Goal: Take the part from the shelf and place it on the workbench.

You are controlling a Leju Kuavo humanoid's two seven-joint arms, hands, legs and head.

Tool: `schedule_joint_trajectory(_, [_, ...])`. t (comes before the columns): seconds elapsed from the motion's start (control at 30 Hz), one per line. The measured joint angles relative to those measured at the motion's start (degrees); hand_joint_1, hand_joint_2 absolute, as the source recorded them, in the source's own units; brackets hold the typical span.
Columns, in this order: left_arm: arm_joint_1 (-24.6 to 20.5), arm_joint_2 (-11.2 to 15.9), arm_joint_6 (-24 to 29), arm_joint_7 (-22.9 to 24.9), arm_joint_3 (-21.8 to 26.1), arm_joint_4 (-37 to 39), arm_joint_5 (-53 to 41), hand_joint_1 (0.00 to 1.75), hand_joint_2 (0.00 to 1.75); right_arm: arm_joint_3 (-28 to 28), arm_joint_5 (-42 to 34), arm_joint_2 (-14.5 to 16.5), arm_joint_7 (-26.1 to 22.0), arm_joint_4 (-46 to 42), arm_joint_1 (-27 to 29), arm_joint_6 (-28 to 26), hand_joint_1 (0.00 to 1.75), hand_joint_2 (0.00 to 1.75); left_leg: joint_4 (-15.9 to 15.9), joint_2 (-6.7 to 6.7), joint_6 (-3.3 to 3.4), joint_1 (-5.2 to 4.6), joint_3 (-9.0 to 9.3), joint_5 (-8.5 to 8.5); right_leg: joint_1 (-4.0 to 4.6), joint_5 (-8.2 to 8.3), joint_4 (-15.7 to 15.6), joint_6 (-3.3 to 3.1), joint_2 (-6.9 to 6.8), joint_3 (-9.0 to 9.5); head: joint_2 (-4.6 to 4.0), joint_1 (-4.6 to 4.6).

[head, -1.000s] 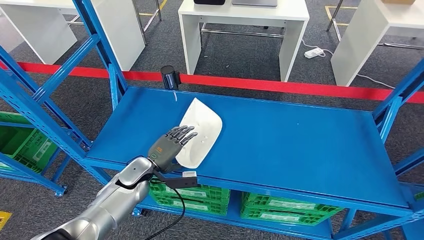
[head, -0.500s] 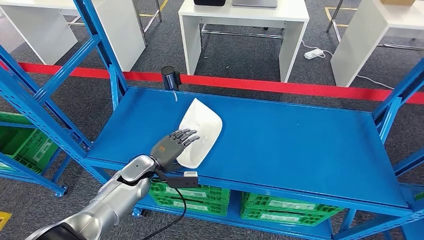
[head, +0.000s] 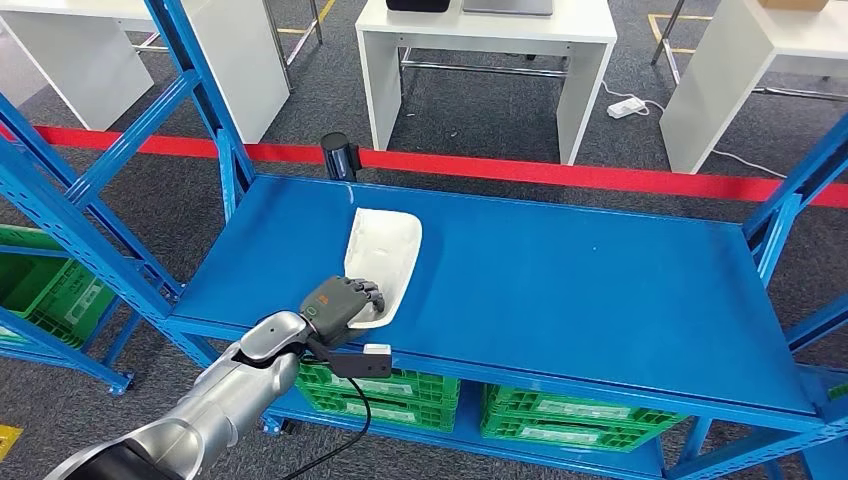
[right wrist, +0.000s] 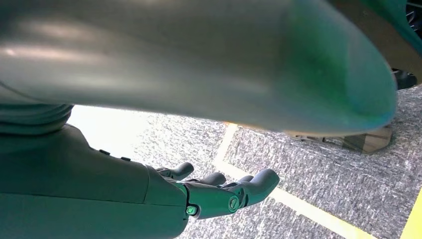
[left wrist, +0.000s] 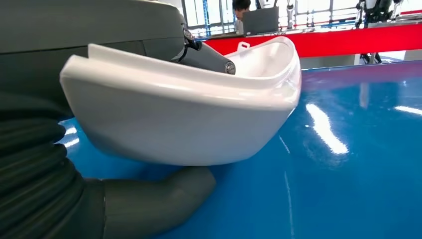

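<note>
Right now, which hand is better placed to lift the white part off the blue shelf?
The left hand: it already grips the near end of the white part on the blue shelf. The right hand hangs over the carpeted floor, holding nothing.

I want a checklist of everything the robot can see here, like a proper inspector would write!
Surface: blue shelf, smooth and shiny.
Job's things: white part at the shelf's front left, held at its near end.
Clutter: nothing seen on the shelf besides the part.
Hands: left hand grips the part, thumb under it and fingers over the rim. Right hand hangs over grey carpet, fingers apart, holding nothing.
Cables: black cable runs down from the left wrist; white power strip on the floor behind.
Surroundings: red tape barrier, white tables, green crates under the shelf.
</note>
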Motion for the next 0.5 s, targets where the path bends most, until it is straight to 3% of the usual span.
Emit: schedule_joint_trajectory(0.5, [0.1,0.0,4.6,0.4,0.0,0.9,0.2,1.75,1.75,0.0,-0.2,0.2,-0.8,0.0,0.0,0.0,0.00,0.00,0.0,0.01,0.00,0.00,0.01,-0.01,0.01,-0.02,0.0,0.02,0.00,0.00,0.00,0.00])
